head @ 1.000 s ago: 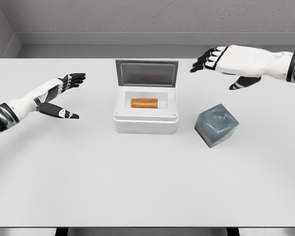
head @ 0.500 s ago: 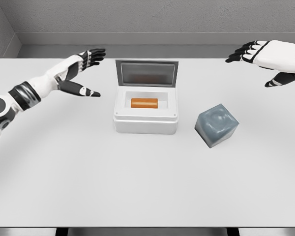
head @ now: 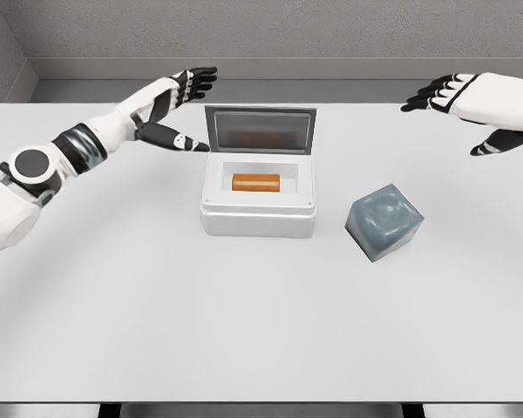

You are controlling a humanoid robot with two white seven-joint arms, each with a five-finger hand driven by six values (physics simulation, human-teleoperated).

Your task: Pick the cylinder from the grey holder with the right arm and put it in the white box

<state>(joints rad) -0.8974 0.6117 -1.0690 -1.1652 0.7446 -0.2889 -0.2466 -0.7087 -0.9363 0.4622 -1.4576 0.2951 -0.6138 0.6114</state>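
The white bench fills the head view, its near edge just inside the bottom of the frame. The white box stands near the middle of the bench, toward the far edge, its lid raised upright at the back. The grey holder sits just right of the box, apart from it and turned corner-on; its top shows a shallow hollow with nothing standing in it. The left hand hovers beside the lid's left edge, fingers extended and thumb apart, holding nothing. The right hand hangs over the far right corner, fingers spread and empty; its arm is cut off by the frame's right edge. The orange cylinder lies on its side inside the box, long axis parallel to the front wall. Judged by its look, it is rigid, light and smooth, so liable to roll or slip; a grip across its middle would suit. Its underside and the box floor are hidden, and whether it touches a wall is hard to tell.
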